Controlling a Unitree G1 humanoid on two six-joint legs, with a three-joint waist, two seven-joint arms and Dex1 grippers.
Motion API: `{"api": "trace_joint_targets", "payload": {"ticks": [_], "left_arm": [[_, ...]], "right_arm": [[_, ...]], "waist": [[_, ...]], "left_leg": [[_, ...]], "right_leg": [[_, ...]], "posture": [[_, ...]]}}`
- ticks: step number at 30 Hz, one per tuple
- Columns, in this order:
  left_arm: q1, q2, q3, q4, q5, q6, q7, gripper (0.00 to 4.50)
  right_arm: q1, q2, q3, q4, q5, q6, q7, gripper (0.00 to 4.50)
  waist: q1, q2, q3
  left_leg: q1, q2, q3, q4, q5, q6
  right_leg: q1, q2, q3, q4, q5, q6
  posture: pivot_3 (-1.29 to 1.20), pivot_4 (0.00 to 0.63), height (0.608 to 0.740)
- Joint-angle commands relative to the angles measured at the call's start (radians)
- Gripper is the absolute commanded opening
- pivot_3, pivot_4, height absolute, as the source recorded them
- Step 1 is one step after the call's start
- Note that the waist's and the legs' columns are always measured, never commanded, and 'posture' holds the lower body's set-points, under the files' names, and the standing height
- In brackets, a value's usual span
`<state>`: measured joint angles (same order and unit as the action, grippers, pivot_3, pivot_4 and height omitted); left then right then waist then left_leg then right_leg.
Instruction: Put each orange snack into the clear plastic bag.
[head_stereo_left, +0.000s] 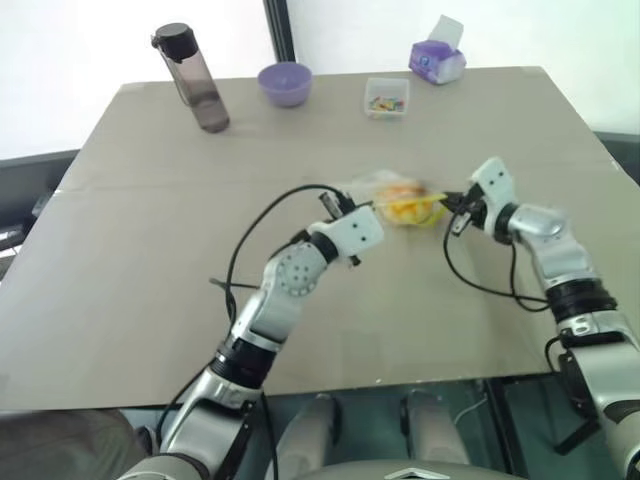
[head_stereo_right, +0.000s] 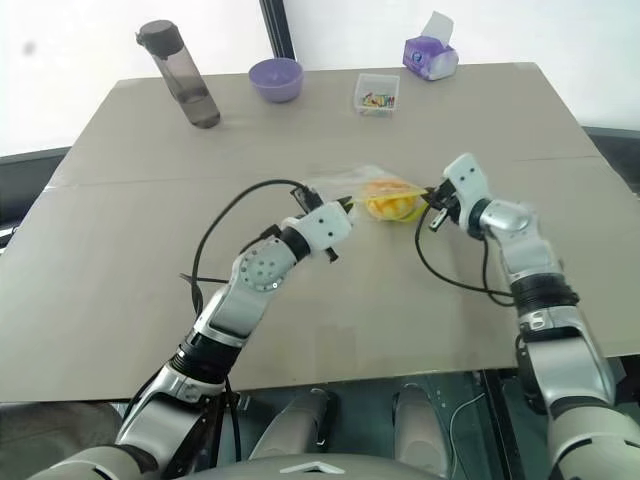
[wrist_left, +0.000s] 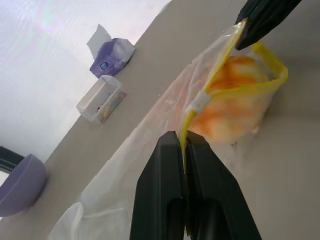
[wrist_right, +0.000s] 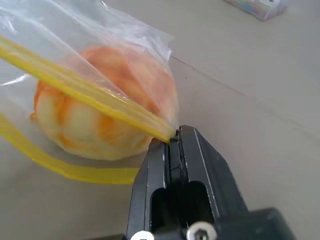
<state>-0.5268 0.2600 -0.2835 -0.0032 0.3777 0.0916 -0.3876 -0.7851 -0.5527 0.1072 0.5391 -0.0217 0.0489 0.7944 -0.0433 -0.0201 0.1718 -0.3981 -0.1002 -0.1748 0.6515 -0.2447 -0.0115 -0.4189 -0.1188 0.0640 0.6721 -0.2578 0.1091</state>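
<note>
Orange snack (wrist_right: 105, 107) inside clear plastic bag (wrist_left: 150, 165)

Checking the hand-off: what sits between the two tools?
The clear plastic bag with the orange snack inside, stretched between left tool and right tool; head views.

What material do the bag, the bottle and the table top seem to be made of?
Bag: thin clear plastic film, crinkled and glossy, with a yellow seal strip. Bottle: probably hard smoky plastic, since it is see-through, with a black cap. Table top: matte beige, possibly laminate or board; a seam runs across it.
</note>
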Motion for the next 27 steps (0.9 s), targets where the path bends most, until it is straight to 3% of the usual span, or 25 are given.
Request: {"api": "trace_joint_targets", "payload": {"ticks": [1,10,13,17,22,27], "left_arm": [[-0.108,0.029,0.094,-0.074,-0.070,0.060,-0.046,0.00],[-0.202,0.105,0.044,-0.076,-0.114,0.143,-0.202,0.00],[-0.191,0.105,0.030,-0.095,-0.122,0.162,-0.226,0.00],[-0.168,0.094,0.035,-0.112,-0.129,0.186,-0.226,0.00],[-0.138,0.073,0.057,-0.131,-0.146,0.217,-0.193,0.00],[-0.138,0.055,0.064,-0.151,-0.157,0.240,-0.171,0.00]], "right_arm": [[-0.093,-0.097,-0.046,-0.142,0.029,0.137,0.068,0.04],[-0.136,-0.217,0.014,-0.352,0.014,0.260,0.195,0.04],[-0.138,-0.238,0.020,-0.358,-0.003,0.267,0.196,0.87],[-0.115,-0.276,0.035,-0.378,-0.027,0.261,0.224,2.86],[-0.114,-0.274,-0.003,-0.446,0.039,0.307,0.267,2.86],[-0.122,-0.159,-0.045,-0.562,0.152,0.405,0.212,2.86]], "waist": [[0.000,0.000,0.000],[0.002,0.000,0.000],[0.003,0.000,0.000],[0.004,0.000,0.000],[0.000,0.000,0.000],[0.002,0.000,0.000]], "left_leg": [[0.000,0.000,0.000,0.000,0.000,0.000],[-0.001,0.000,-0.001,-0.002,0.000,0.001],[-0.001,0.000,-0.001,-0.002,0.000,0.001],[-0.002,0.000,-0.001,-0.001,0.000,0.001],[-0.001,0.001,0.000,-0.001,0.000,0.001],[-0.001,0.001,-0.001,-0.001,0.000,0.001]], "right_leg": [[0.000,0.000,0.000,0.000,0.000,0.000],[0.001,0.000,-0.001,-0.005,0.000,0.000],[0.000,0.000,-0.001,-0.004,0.000,0.001],[0.001,0.000,-0.001,-0.004,0.000,0.001],[0.000,0.000,-0.001,-0.004,0.000,0.001],[0.001,0.000,-0.001,-0.004,0.000,0.001]], "posture": [[0.00,0.150,0.740],[0.00,0.150,0.740],[0.00,0.150,0.740],[0.00,0.150,0.740],[0.00,0.150,0.740],[0.00,0.150,0.740]]}}
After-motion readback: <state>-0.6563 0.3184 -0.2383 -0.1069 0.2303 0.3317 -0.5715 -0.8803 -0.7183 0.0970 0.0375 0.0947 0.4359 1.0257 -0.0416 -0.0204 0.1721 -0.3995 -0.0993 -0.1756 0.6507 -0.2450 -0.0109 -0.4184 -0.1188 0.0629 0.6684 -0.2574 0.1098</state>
